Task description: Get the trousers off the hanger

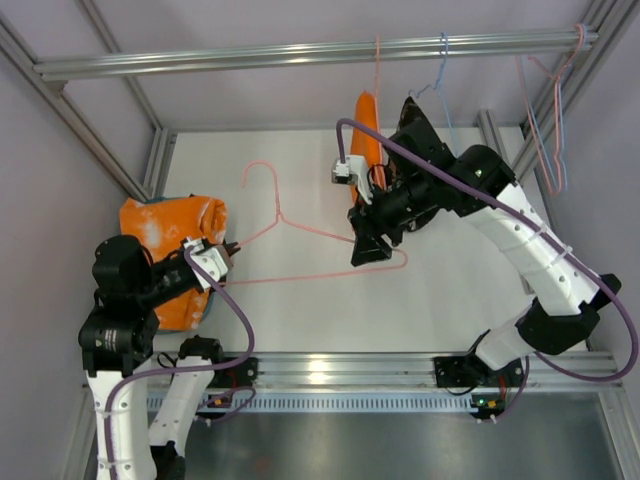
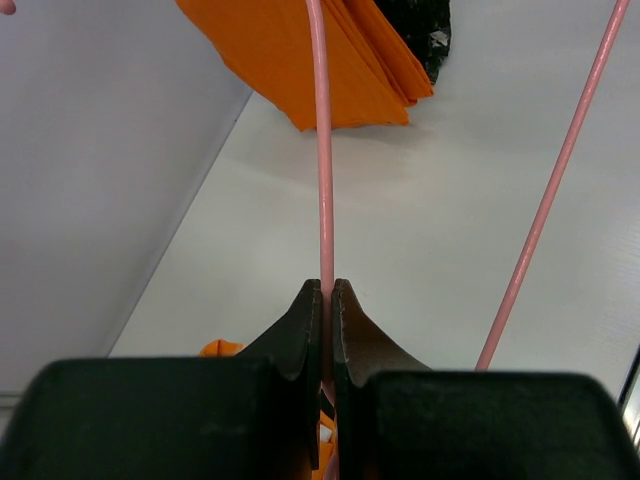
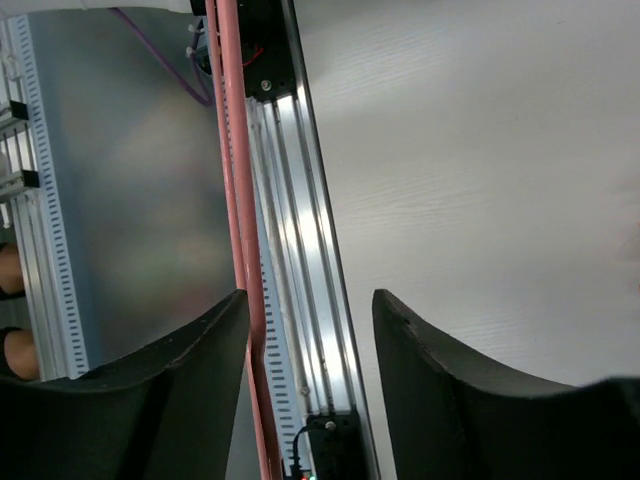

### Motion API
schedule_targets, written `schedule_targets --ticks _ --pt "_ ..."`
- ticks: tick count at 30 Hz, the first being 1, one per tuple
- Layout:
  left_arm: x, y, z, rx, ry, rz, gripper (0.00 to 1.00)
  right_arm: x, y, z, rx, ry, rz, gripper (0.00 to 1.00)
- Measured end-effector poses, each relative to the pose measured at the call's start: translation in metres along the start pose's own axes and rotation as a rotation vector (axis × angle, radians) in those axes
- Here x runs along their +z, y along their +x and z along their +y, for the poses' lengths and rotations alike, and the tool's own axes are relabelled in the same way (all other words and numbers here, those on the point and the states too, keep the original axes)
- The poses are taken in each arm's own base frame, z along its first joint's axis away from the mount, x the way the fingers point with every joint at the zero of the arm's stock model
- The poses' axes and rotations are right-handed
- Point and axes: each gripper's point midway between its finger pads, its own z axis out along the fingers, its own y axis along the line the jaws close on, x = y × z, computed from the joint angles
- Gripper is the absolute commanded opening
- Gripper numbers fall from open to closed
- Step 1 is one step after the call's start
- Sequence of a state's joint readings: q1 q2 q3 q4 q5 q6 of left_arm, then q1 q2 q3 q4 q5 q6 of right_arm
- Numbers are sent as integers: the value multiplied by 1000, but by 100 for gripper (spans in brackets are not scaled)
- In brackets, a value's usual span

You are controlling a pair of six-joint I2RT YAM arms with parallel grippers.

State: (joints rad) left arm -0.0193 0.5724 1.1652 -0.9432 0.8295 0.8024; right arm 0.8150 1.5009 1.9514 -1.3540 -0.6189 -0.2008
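The pink wire hanger [image 1: 300, 278] stretches across the white table between my two grippers, bare of cloth. My left gripper [image 1: 233, 247] is shut on its left end; the left wrist view shows the wire [image 2: 322, 150] pinched between the closed jaws [image 2: 327, 285]. My right gripper [image 1: 365, 255] is open at the hanger's right corner. In the right wrist view the wire [image 3: 232, 150] runs along the inner edge of the left finger [image 3: 200, 340]. The orange trousers [image 1: 165, 225] with whitish marks lie bunched under my left arm, off the hanger; a sliver shows in the left wrist view [image 2: 222, 348].
A second orange cloth [image 1: 366, 125] hangs from the top rail [image 1: 250, 55] behind my right arm; it also shows in the left wrist view [image 2: 300, 60]. A light blue hanger [image 1: 443, 70] and more wire hangers [image 1: 550, 130] hang there. Frame posts flank the table; an aluminium rail [image 1: 340, 370] runs along the front.
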Motion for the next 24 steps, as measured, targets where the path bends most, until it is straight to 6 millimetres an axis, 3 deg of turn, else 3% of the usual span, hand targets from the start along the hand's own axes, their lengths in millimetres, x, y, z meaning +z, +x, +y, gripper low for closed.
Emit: schedule_targets --ticks 1,4,5,8,9,11,13,15,16,21,24 --pt "0 0 0 0 1 -1 0 1 2 -1 5 -1 7 34" --pt "0 0 0 0 3 -3 0 2 3 -1 7 -6 11 13" --pt "0 0 -1 0 3 -3 0 2 3 0 9 -7 10 0" --pt "1 1 1 2 1 2 1 3 3 4 4 -28 8 0" --pt "1 1 1 0 2 3 15 2 3 5 0 -32 7 0" --pt "2 2 2 -5 7 4 32 1 3 5 -2 -31 4 0" --pt "4 3 2 -29 11 7 56 0 2 5 -2 -27 1 0" --pt "5 -1 3 -71 21 2 64 -3 2 3 7 -17 -7 0" --pt "6 -4 5 -97 24 -2 79 -7 2 0 15 -4 -16 0" --pt "8 -41 21 -279 27 -73 84 -29 0 -14 56 66 -73 0" --pt "9 -68 40 -408 6 -126 89 -47 -1 -12 60 103 -121 0"
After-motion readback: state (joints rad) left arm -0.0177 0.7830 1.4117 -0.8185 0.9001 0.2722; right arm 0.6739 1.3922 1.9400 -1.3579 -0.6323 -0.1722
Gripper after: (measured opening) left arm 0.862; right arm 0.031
